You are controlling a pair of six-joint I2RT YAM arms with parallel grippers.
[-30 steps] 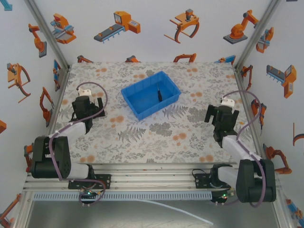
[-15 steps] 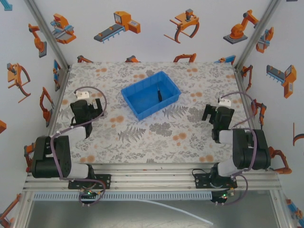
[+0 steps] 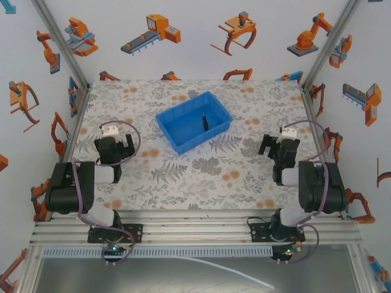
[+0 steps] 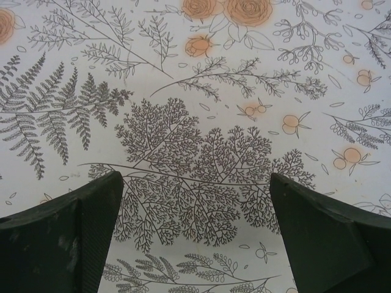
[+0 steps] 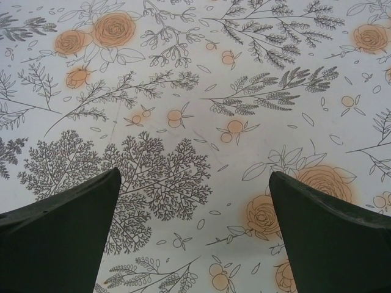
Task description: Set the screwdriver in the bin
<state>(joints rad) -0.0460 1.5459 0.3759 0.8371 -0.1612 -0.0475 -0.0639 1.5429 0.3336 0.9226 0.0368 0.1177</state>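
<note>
Top external: screwdriver lies inside bin, far middle of table; task judged complete, nothing left.
Left wrist: left gripper jaws wide apart, empty.
Right wrist: right gripper likewise spread, empty.

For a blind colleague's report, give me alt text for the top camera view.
A black screwdriver lies inside a blue bin on a floral table. The left hand and right hand sit open, well away on either side.

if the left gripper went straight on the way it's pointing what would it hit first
Most likely the floral table cover: the left gripper points down at it with its jaws open, and nothing lies in between.
</note>
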